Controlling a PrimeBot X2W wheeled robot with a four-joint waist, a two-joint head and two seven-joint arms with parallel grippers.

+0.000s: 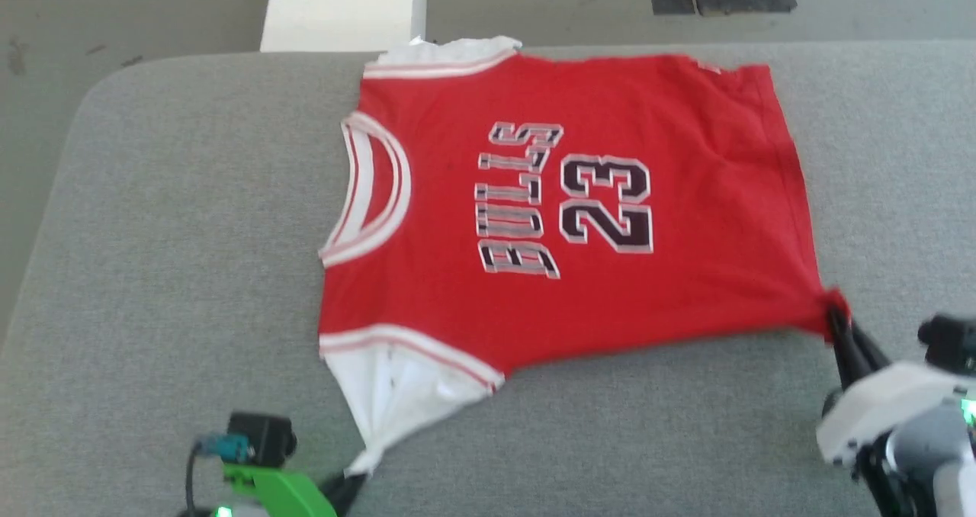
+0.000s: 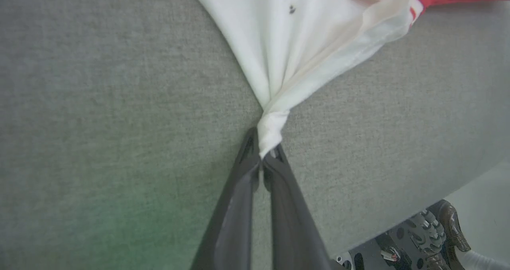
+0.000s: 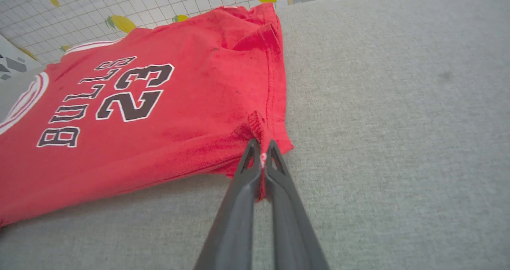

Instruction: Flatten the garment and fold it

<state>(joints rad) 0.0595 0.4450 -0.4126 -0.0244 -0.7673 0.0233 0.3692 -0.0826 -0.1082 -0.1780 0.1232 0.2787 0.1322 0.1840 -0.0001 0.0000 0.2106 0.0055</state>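
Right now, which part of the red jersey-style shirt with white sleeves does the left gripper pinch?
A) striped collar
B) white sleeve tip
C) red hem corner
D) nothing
B: the left gripper is shut on the bunched tip of the white sleeve of the red shirt; the right gripper pinches the hem corner.

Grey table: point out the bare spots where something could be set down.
Bare: grey table left of the jersey, past its collar; right of its hem; near edge between left gripper and right gripper. Crowded: the middle, under the jersey.
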